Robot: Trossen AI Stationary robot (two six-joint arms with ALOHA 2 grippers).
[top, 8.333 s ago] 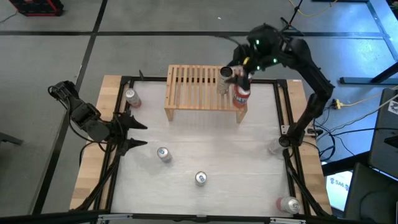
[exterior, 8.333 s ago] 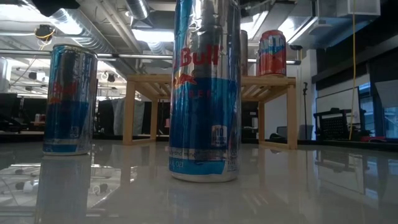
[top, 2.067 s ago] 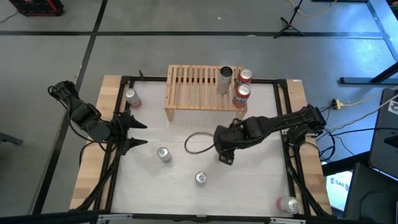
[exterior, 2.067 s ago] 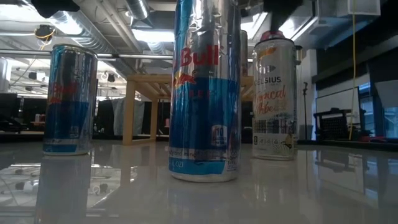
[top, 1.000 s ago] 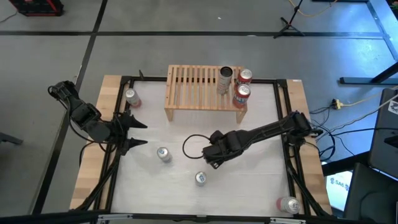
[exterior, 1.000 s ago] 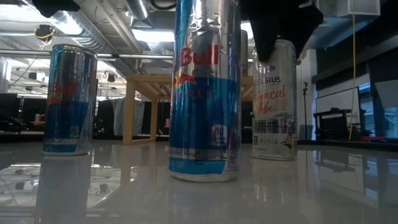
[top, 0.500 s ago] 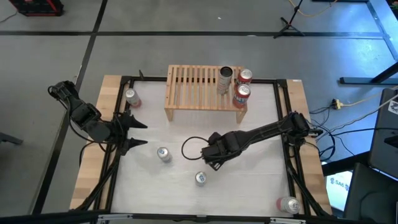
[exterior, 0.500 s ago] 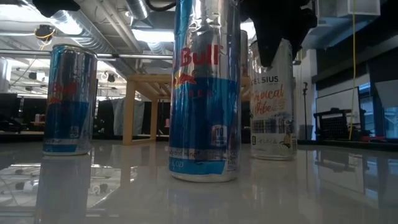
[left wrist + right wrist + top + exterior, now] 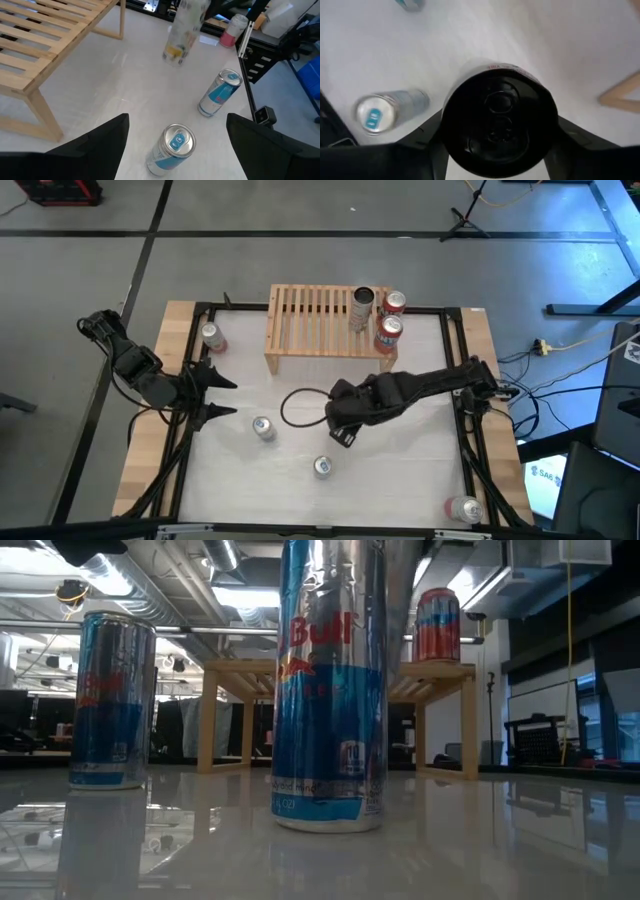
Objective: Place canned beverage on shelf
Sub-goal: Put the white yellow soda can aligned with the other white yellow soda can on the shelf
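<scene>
The right tool (image 9: 345, 423) grips a white can (image 9: 184, 31) with a black top, lifted clear of the surface (image 9: 420, 470) in front of the slatted shelf (image 9: 315, 320), which carries three cans; the left tool (image 9: 212, 392) waits wide open.

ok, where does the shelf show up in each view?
High: shelf at the table's far edge, centre.
Low: shelf in the background, behind the blue can.
Left wrist: shelf fills one corner.
Right wrist: only a wood sliver at the edge, likely its leg.
Shared landmark: that blue can.
</scene>
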